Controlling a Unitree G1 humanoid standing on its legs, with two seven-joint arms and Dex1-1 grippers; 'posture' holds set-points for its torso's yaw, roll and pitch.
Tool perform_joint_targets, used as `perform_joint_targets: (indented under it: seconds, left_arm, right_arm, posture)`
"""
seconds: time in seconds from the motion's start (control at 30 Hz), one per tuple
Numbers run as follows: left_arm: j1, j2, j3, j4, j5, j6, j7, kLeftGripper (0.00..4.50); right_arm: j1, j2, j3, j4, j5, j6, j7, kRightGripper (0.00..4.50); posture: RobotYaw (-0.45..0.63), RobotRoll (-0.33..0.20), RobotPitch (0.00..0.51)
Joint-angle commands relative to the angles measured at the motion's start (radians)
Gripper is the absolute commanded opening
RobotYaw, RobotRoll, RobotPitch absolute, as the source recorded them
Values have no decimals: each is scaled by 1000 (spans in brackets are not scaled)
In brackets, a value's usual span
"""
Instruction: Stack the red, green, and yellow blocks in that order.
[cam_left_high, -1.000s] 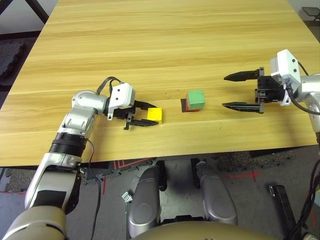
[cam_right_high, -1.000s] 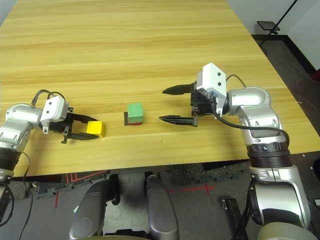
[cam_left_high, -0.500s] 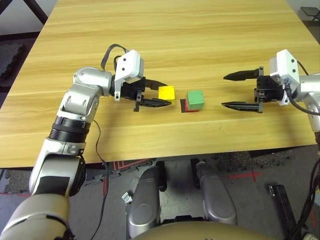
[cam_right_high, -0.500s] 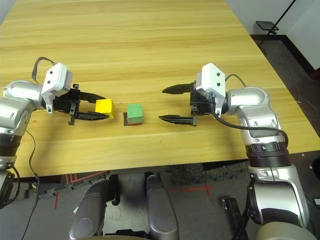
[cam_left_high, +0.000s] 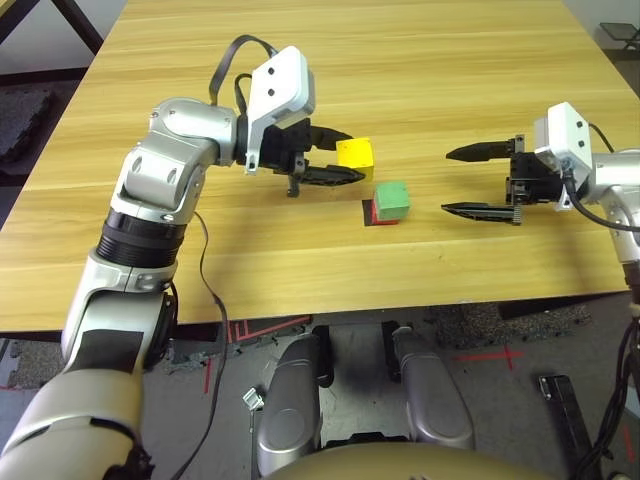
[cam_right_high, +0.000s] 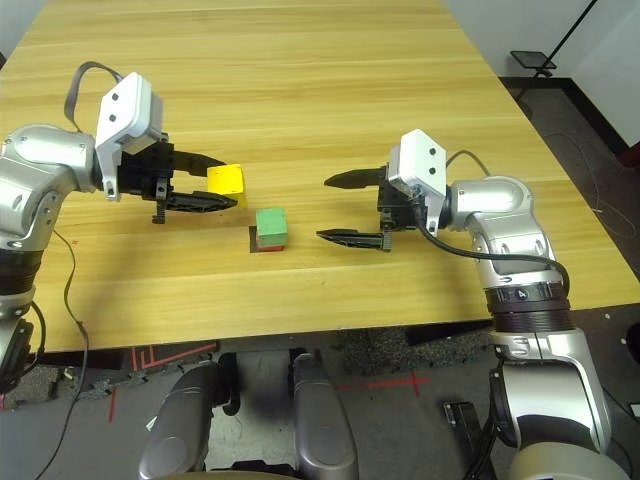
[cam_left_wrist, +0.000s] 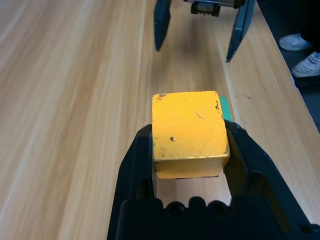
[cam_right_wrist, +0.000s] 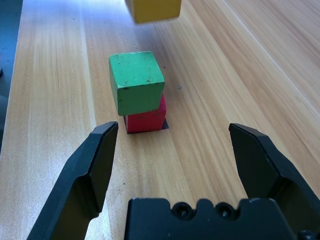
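Observation:
The green block (cam_left_high: 391, 199) sits on top of the red block (cam_right_wrist: 145, 118), which rests on a flat black square patch near the table's front middle. My left gripper (cam_left_high: 352, 158) is shut on the yellow block (cam_left_high: 354, 153) and holds it in the air, up and to the left of the green block. In the left wrist view the yellow block (cam_left_wrist: 188, 133) is pinched between both fingers. My right gripper (cam_left_high: 446, 181) stands open to the right of the stack, fingers pointing at it, nothing between them.
The wooden table (cam_left_high: 400, 70) stretches wide behind the stack. Its front edge (cam_left_high: 350, 305) runs close below the blocks. A person's shoes (cam_left_wrist: 300, 55) show on the floor beyond the table's right side.
My left arm has lifted the yellow block off the table and carried it up and to the right, toward the stack. The right arm has barely moved.

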Motion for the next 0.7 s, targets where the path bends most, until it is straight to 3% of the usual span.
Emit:
perform_joint_targets:
  seconds: [0.03, 0.7]
  left_arm:
    - [14, -1, -32, -24, 12, -6, -6, 1951]
    - [-8, -91, -55, -68, -6, 119, 82, 1951]
  right_arm:
    - [10, -3, -2, -9, -3, -5, -2, 4500]
    - [14, -1, -1, 2, -5, -9, -14, 4500]
  posture:
    - [168, 92, 238]
    - [164, 94, 249]
